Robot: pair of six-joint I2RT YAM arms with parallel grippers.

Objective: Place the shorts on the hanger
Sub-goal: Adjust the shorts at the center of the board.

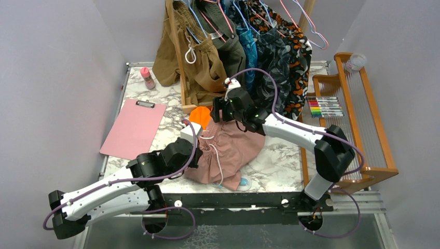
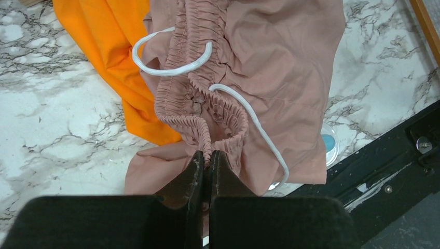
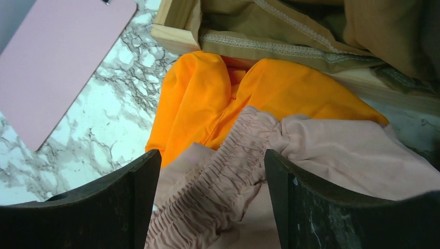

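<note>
Early days, by the look of it. The shorts lie crumpled on the marble desk, partly over the orange shorts. The left tool has its jaws pinched tight on the gathered waistband. The right tool hangs spread wide over the waistband's far end, holding nothing. The hanger (one of several light blue ones I can make out) is up on the rack behind. Lifting, spreading and threading the shorts are all left to do.

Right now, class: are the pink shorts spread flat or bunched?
Bunched: the shorts lie crumpled, their waistband folded over and pinched between the left fingers.
</note>
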